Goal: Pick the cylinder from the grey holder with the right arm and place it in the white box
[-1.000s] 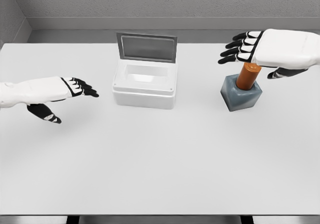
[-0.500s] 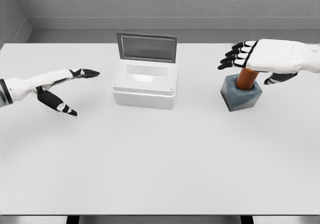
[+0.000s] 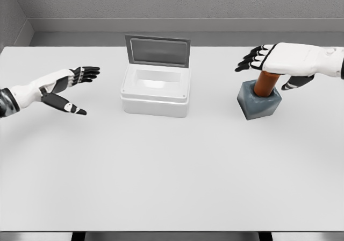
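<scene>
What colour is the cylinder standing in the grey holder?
Orange-brown. The cylinder shows in the head view, its top hidden under the right robot hand.

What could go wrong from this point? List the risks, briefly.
1. The right hand sits over the top of the orange cylinder with fingers spread, not wrapped around it; closing from there could give a weak grip or a slip.
2. The cylinder stands in the grey holder, which looks free on the table; an off-axis pull might tip or drag it.
3. The white box has its lid upright at the back; a carried cylinder could clip it.
</scene>
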